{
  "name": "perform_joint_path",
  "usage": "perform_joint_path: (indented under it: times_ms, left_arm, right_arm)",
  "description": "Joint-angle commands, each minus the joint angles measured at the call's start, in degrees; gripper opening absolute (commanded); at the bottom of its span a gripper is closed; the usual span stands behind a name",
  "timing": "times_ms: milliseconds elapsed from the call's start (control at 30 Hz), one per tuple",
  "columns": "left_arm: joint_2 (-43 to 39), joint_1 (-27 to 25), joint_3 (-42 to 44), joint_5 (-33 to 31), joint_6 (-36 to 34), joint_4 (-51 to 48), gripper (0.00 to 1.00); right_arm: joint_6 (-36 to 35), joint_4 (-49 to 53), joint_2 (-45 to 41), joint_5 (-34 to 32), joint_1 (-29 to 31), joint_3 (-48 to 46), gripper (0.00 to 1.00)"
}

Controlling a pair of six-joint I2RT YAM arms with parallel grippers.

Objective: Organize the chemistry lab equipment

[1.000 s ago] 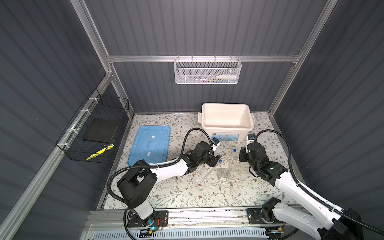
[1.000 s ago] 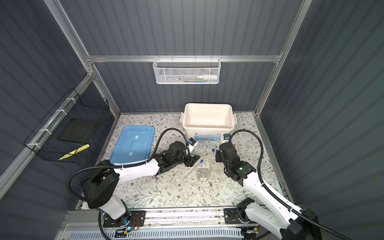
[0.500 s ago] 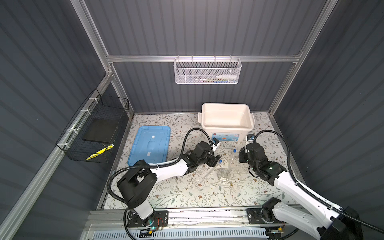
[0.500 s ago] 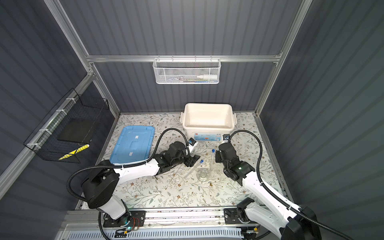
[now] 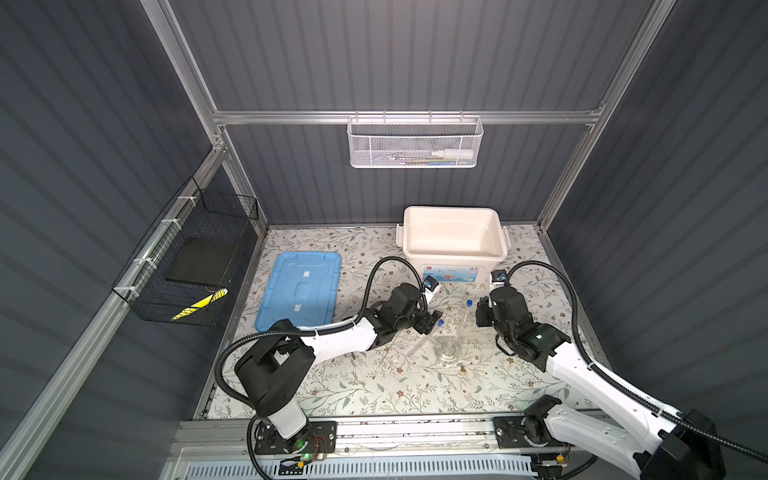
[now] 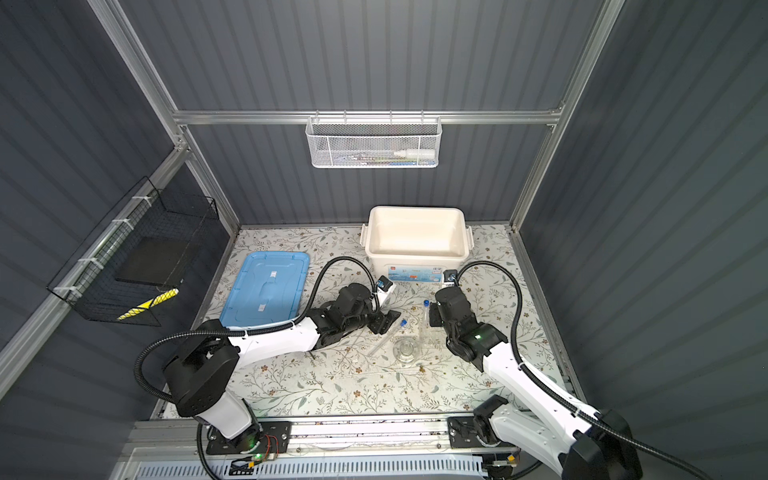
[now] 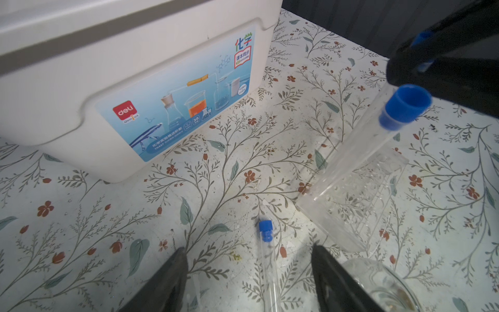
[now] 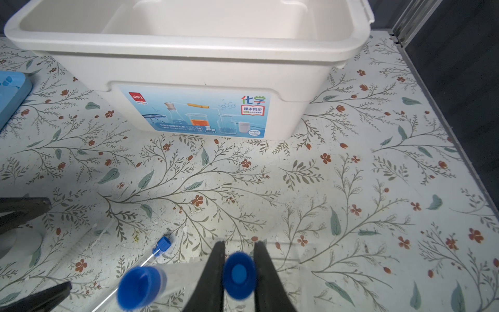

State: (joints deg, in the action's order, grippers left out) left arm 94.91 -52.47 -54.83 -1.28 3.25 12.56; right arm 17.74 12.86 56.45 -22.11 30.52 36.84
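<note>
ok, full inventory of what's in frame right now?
tube: 3, clear with blue caps; one lying on the table, one in the rack, one in the right gripper
rack: 1, clear, mid-table
flask: 1, clear glass, next to rack
brown bit: 1, by flask, too small to name
bin: 1, white, back of table
lid: 1, blue, flat on table, left side
mesh basket: 1, white, back wall
bottle: 1, white, in mesh basket
wire basket: 1, black, left wall
left gripper: open, straddling the lying tube
right gripper: shut on a tube
</note>
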Motion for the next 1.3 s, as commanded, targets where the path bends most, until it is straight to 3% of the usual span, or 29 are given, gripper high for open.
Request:
perform_joint_path:
  times_ms: [0,367,467,767,933,1067,1267]
  left_arm:
    - [0.7,-0.3,0.5,0.8,0.7,0.2,0.74]
    - [0.9,-0.3,0.8,0.7,0.6,0.1,0.74]
    - [1.1,-0.3,0.7,0.8,0.7,0.0,0.74]
    - [1.0,-0.3,1.4,1.1,1.1,-1.1,0.74]
    - [1.3,-0.4,1.5,2.3,1.1,-3.0,0.71]
    - [1.1,-0.5,2.0,3.3,1.1,-4.9,0.63]
    - [1.1,-0.6,2.7,4.0,1.4,-6.8,0.61]
  right_arm:
    - [0.2,-0.8,0.1,-0.4,0.4,-0.7,0.19]
    - [0.5,-0.5,0.0,0.0,0.5,-0.2,0.22]
    - [0.5,-0.2,-0.2,-0.1,0.5,-0.2,0.29]
    - [0.9,-0.1,-1.2,-0.6,0.6,0.0,0.36]
    - [1.7,-0.3,-2.4,-1.0,0.5,0.1,0.51]
    - [3.0,-0.3,-3.5,-1.1,-0.1,0.1,0.63]
    - [3.8,-0.9,-4.6,1.6,-2.2,-0.2,0.79]
